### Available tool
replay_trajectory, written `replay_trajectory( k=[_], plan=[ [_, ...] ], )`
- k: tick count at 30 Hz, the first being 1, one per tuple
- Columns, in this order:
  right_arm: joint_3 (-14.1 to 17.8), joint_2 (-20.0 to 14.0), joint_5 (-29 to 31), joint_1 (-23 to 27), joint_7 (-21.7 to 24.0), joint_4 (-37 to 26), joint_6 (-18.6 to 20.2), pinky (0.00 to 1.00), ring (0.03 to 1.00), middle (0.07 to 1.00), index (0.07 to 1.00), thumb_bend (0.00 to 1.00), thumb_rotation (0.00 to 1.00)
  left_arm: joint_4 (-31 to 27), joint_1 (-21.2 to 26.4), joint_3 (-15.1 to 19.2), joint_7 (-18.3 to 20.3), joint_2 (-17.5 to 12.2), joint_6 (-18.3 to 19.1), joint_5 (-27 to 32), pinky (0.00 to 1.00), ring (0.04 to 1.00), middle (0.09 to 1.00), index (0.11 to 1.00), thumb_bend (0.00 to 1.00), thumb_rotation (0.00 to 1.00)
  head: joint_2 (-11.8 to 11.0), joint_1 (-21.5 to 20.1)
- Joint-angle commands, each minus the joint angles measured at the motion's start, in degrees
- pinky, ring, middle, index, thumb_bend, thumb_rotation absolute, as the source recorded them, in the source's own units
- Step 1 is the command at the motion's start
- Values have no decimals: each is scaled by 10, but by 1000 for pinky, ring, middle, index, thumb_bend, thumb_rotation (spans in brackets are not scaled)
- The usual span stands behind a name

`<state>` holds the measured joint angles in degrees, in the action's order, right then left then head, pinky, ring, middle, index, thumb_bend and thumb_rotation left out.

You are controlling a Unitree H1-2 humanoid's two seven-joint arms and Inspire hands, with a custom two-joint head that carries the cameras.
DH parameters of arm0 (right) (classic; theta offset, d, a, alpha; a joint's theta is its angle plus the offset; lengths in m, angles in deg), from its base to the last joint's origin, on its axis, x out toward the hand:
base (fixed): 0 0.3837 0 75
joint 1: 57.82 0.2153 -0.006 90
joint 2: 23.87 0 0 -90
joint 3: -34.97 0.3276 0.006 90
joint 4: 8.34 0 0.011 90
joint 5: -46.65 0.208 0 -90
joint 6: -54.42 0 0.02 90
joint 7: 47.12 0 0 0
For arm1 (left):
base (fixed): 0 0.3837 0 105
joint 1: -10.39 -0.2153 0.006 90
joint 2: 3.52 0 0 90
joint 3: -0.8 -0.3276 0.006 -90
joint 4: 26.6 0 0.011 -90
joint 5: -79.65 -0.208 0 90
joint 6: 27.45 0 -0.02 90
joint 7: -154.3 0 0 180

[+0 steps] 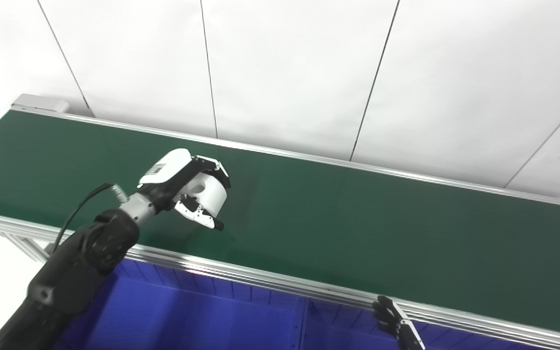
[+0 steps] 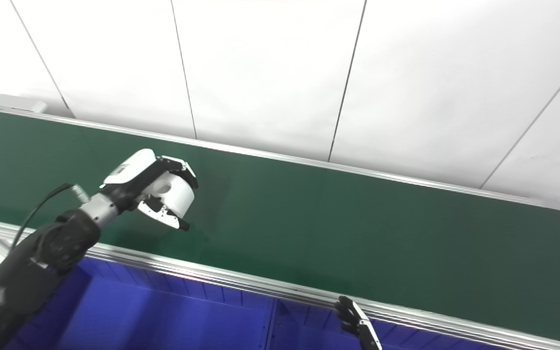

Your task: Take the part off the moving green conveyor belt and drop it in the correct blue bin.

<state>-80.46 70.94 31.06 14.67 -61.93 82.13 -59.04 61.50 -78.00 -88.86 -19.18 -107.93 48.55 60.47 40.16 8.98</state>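
Observation:
My left hand (image 1: 190, 187) is over the green conveyor belt (image 1: 358, 228), shut on a white cylindrical part (image 1: 209, 192) with a hole in its side. Fingers wrap over the top of the part and the thumb (image 1: 200, 216) sits under it. The part is held just above the belt surface. It also shows in the right eye view (image 2: 175, 194). My right hand (image 1: 396, 323) is low at the bottom edge, just below the belt's near rail, its black fingertips and part of a white-backed finger showing. No other part lies on the belt.
Blue bins (image 1: 187, 316) sit below the belt's near aluminium rail (image 1: 260, 279), with a divider (image 1: 304, 323) between two of them. A white panelled wall stands behind the belt. The belt's left end has a grey cap (image 1: 39, 103).

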Motion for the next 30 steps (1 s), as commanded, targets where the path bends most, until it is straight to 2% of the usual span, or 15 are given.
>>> replay_trajectory(
  k=[1, 4, 5, 6, 10, 14, 16, 18, 21, 22, 23, 26, 30],
  plan=[
    [5, 7, -6, -9, 8, -25, -34, 760, 804, 822, 864, 634, 568, -48, -21, 13, -6, 0, -30, 36, 368, 404, 480, 529, 495, 0, 5, -6],
    [10, 13, -13, -17, 17, -38, -34, 761, 804, 820, 864, 642, 569, -100, -68, 18, -3, 14, -41, 63, 383, 422, 492, 514, 498, 0, 27, -36],
    [11, 15, -13, -19, 20, -41, -34, 765, 806, 821, 865, 643, 566, -109, -79, 18, -3, 19, -45, 68, 385, 424, 493, 512, 498, 0, 27, -36],
    [13, 17, -14, -21, 24, -47, -33, 768, 807, 822, 866, 644, 564, -114, -94, 15, -4, 25, -62, 75, 386, 426, 494, 511, 498, 0, 40, -51],
    [22, 26, -23, -29, 39, -66, -24, 752, 798, 819, 859, 648, 549, -120, -143, 1, 1, 51, -100, 81, 393, 421, 496, 516, 498, 0, 64, -72],
    [32, 34, -26, -34, 53, -76, -16, 746, 799, 819, 857, 667, 571, -115, -179, -20, 12, 73, -110, 93, 356, 400, 499, 525, 496, 0, 73, -77],
    [36, 38, -26, -36, 59, -78, -15, 748, 795, 815, 858, 669, 573, -111, -191, -32, 22, 77, -105, 95, 390, 420, 496, 518, 497, 0, 73, -77],
    [40, 42, -23, -38, 67, -81, -10, 751, 791, 813, 860, 672, 576, -107, -207, -41, 23, 89, -92, 72, 423, 431, 496, 511, 498, 0, 76, -77],
    [45, 44, -23, -42, 76, -86, -8, 747, 791, 813, 858, 678, 585, -87, -224, -53, 18, 105, -95, 42, 366, 394, 501, 521, 494, 0, 78, -77],
    [47, 45, -23, -43, 80, -87, -7, 741, 790, 814, 856, 677, 587, -79, -227, -57, 18, 109, -96, 36, 330, 427, 488, 509, 497, 0, 78, -77],
    [48, 45, -22, -44, 82, -88, -8, 742, 790, 815, 856, 675, 588, -71, -229, -60, 17, 113, -100, 28, 341, 409, 497, 511, 496, 0, 78, -76],
    [53, 49, -21, -46, 89, -87, -11, 745, 792, 812, 853, 676, 582, -41, -226, -68, -5, 120, -126, -1, 387, 408, 506, 509, 496, 0, 78, -75],
    [58, 51, -29, -46, 93, -83, -18, 737, 786, 809, 853, 673, 588, 15, -211, -110, -75, 116, -129, -27, 416, 420, 502, 514, 496, 0, 76, -76]
  ],
)
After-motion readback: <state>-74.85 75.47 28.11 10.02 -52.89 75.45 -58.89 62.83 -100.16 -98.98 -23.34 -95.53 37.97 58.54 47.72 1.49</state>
